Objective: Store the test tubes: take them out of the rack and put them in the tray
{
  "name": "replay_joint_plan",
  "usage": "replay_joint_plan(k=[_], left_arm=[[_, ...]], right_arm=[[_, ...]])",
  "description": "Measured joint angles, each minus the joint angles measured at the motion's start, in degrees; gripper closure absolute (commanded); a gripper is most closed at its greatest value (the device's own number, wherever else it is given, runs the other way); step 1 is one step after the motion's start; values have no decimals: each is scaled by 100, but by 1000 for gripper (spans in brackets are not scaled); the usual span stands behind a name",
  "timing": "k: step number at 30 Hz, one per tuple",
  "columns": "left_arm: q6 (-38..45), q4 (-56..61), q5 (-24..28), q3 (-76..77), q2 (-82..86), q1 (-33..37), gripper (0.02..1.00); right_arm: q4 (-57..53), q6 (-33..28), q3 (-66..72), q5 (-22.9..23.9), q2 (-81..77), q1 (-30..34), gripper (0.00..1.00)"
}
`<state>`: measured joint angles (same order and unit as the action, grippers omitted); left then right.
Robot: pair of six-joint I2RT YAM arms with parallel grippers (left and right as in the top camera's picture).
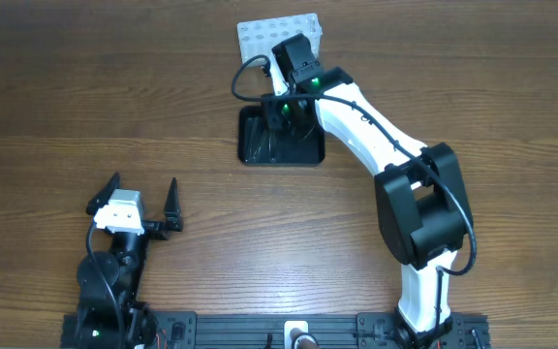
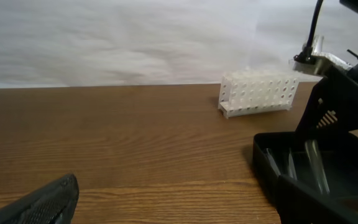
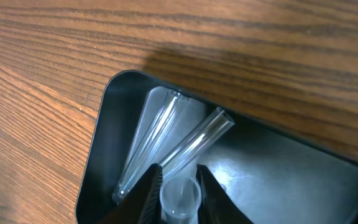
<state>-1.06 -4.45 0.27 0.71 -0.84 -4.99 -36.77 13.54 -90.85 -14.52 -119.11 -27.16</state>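
The white test tube rack (image 1: pixel 279 34) stands at the far side of the table, also seen in the left wrist view (image 2: pixel 260 93). In front of it lies the black tray (image 1: pixel 260 150). My right gripper (image 1: pixel 284 111) hangs over the tray (image 3: pixel 104 118), shut on a clear test tube (image 3: pixel 180 196) whose open mouth shows between the fingers. Clear tubes lie side by side in the tray, one (image 3: pixel 151 140) beside another (image 3: pixel 197 143). My left gripper (image 1: pixel 143 191) rests near the table's front left, open, with nothing between its fingers.
The wooden table spreads bare between my left gripper and the tray (image 2: pixel 272 168). The right arm's dark gripper (image 2: pixel 334 106) stands over the tray beside the rack. A pale wall backs the table's far edge.
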Motion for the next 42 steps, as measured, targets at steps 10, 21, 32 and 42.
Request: replay_joint_plan(k=[10, 21, 32, 42], left_arm=[[0, -2, 0, 0, 0, 0, 20], [0, 0, 0, 0, 0, 0, 20], [0, -2, 0, 0, 0, 0, 18], [0, -2, 0, 2, 0, 0, 18]], right_arm=[[46, 2, 0, 0, -22, -4, 656], [264, -400, -175, 345, 160, 293, 426], [2413, -977, -487, 2496, 588, 376, 272], [3150, -1270, -485, 3427, -422, 413, 106]])
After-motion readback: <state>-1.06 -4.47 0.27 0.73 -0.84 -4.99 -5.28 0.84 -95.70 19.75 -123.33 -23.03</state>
